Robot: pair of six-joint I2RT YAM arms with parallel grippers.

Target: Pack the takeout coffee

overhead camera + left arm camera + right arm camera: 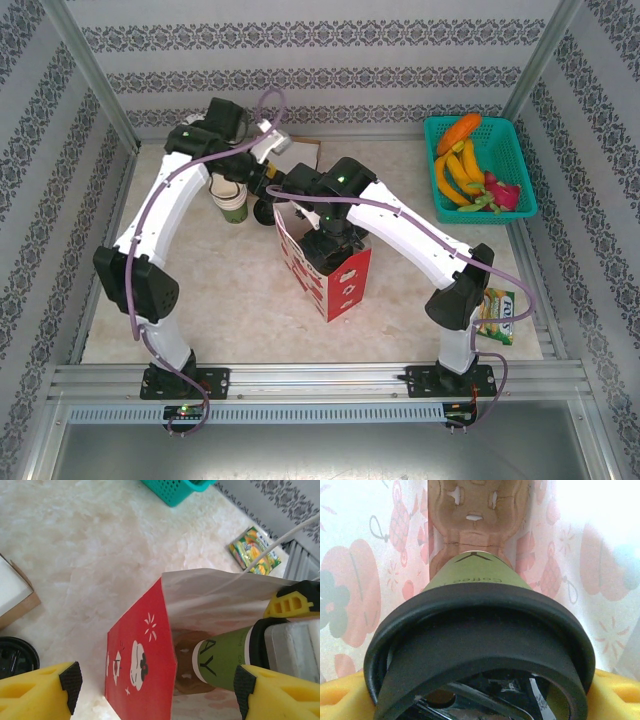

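A red and white paper bag (330, 275) stands open in the middle of the table. My right gripper (333, 245) reaches down into its mouth and is shut on the takeout coffee (470, 577), a pale-green cup with a black lid (480, 615). Its yellow fingers (340, 700) sit on either side of the lid. The cup (222, 657) hangs inside the bag just above a brown cardboard cup carrier (186, 662). My left gripper (157, 685) is open at the bag's far rim, with the red bag wall (140, 665) between its wide-set fingers (50, 692).
A pale-green cup with white cups stacked in it (232, 205) stands behind the bag on the left. A teal basket (520, 150) of fruit sits at the back right. A snack packet (497, 315) lies near the right arm's base. A cardboard box (17, 600) and a black lid (15, 657) lie beside the bag.
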